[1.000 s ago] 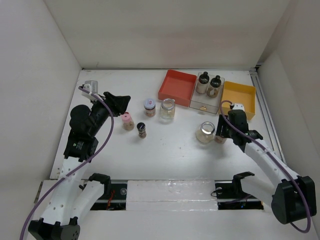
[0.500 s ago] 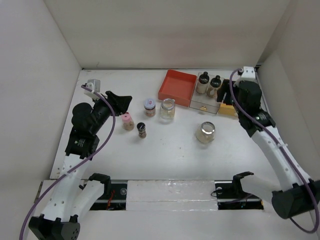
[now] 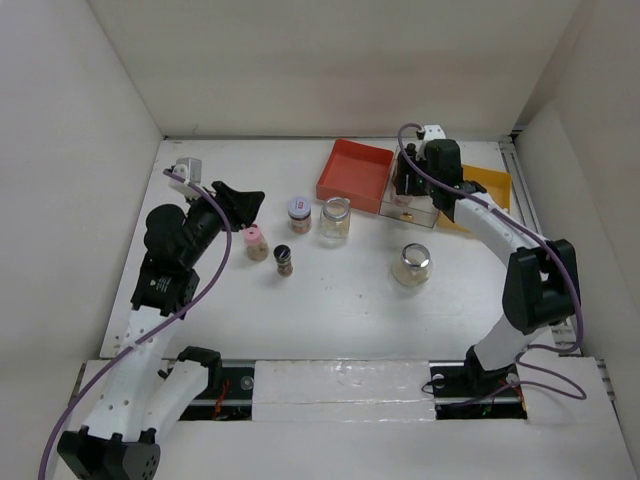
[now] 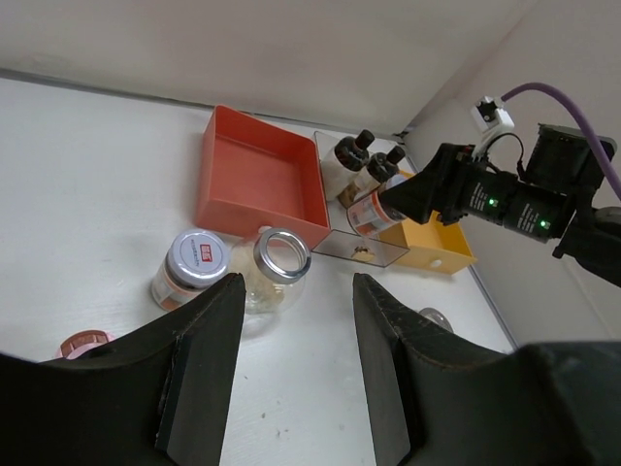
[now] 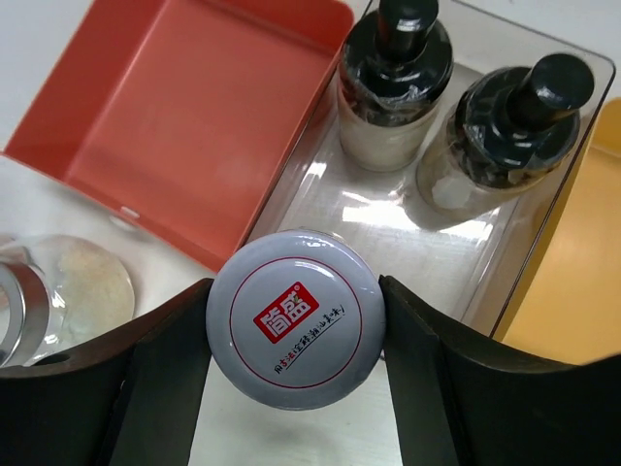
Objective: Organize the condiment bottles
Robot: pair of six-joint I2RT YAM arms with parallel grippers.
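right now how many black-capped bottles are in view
3. Two black-capped bottles stand in the clear tray; the third stands on the table near the pink-capped bottle.

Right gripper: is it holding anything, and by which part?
Right gripper grips a silver-lidded jar by opposite sides, near the lid.

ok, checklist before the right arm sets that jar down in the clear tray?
1. Grip: right gripper shut on silver-lidded jar - ok.
2. Jar over clear tray: cannot tell; the lid overlaps its rim beside the red tray.
3. Landing space: near half of tray bare - ok.
4. Tray contents: two black-capped bottles upright at far end - ok.
5. Other arm: left gripper open, well away by pink-capped bottle - ok.
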